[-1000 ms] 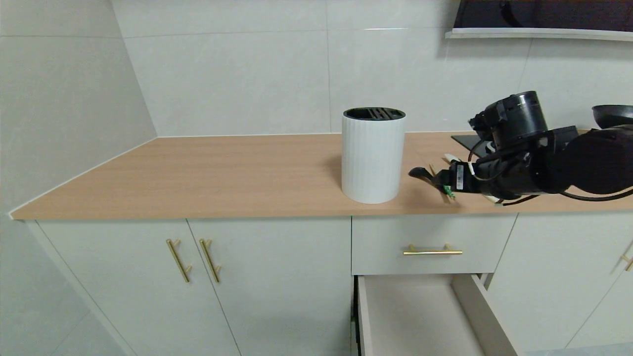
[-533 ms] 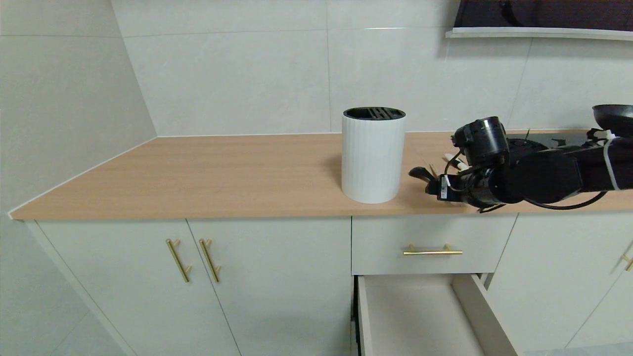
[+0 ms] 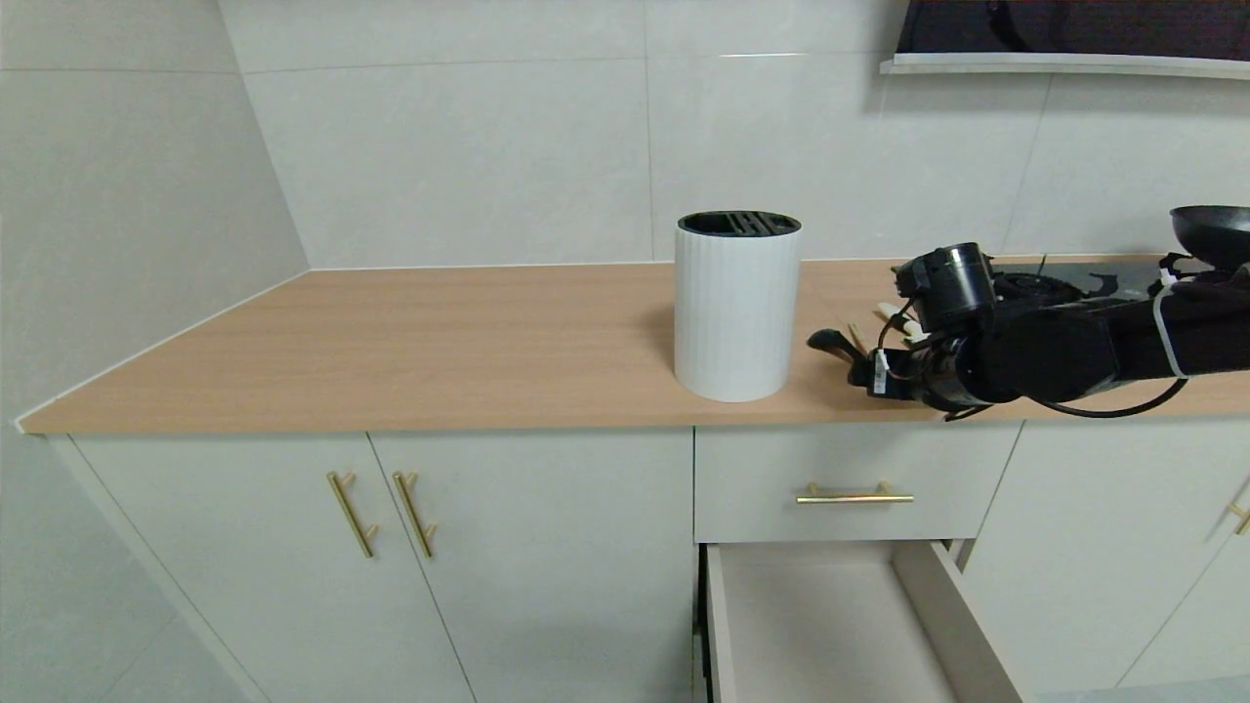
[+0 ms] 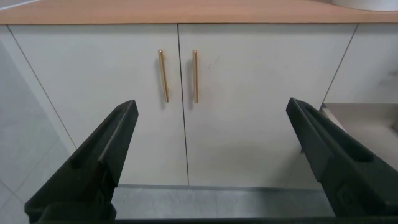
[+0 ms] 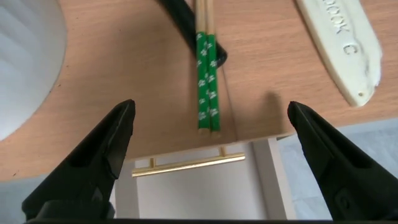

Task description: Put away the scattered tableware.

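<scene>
Chopsticks (image 5: 206, 81), where are they?
On the wooden counter (image 3: 439, 342), right at its front edge, near the white holder (image 3: 736, 308). A black handle (image 5: 186, 25) lies against them.
Which arm is closer?
The right gripper (image 5: 210, 134). It hangs over them with its fingers wide apart, one on each side. The sticks run from the edge toward the wall, straight along the gap.
And the left gripper (image 4: 211, 162)?
Fingers spread too, holding nothing, down by the cupboard doors (image 4: 180, 93), well apart from the sticks.

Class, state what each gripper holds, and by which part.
Nothing is held. The right gripper is open over the chopsticks; the left gripper is open, empty.
</scene>
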Robot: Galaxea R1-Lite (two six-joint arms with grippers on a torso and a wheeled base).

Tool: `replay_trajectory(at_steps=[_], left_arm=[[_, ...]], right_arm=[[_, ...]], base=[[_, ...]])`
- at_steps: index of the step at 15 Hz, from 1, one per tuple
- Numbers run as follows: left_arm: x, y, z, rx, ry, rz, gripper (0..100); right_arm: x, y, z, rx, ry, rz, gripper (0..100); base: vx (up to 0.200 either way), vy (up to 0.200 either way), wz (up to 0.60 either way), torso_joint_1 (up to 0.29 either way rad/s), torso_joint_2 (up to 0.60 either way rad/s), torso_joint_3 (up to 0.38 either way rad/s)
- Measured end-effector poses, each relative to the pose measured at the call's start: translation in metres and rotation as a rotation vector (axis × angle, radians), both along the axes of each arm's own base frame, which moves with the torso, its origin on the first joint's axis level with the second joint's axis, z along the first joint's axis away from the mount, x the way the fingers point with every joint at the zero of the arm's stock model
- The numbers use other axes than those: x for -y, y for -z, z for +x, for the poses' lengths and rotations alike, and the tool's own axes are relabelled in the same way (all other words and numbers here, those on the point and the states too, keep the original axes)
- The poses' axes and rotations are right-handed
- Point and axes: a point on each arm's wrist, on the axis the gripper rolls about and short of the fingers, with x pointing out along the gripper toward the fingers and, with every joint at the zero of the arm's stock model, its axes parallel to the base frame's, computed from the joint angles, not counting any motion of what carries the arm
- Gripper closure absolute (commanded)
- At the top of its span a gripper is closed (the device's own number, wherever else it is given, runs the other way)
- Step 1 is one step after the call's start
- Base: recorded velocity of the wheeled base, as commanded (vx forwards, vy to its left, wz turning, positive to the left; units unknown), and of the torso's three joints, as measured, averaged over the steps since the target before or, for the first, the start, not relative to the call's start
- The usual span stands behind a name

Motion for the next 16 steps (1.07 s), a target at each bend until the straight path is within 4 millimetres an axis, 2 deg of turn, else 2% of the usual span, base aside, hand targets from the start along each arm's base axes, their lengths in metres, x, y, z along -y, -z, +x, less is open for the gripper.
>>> replay_trajectory(at_steps=[7,12,14,16], left_arm=[[0.000,0.000,0.000,0.000,0.000,0.000,0],[0.000,0.000,0.000,0.000,-0.001,0.000,0],[0.000,0.000,0.000,0.000,0.000,0.000,0],[0.000,0.000,0.000,0.000,0.000,0.000,0]], right_arm=[[0.000,0.005,0.002,-0.017,0.000,-0.006,100],[0.001,0.000,0.000,-0.005,0.000,0.000,100],[0.001,-0.010,-0.011,-0.001,-0.008,0.004,100],[0.001,-0.029,-0.034,0.008,-0.031,0.013,100]], base=[[0.000,0.000,0.00,0.000,0.00,0.000],[0.000,0.000,0.00,0.000,0.00,0.000],[0.000,0.000,0.00,0.000,0.00,0.000],[0.000,0.000,0.00,0.000,0.00,0.000]])
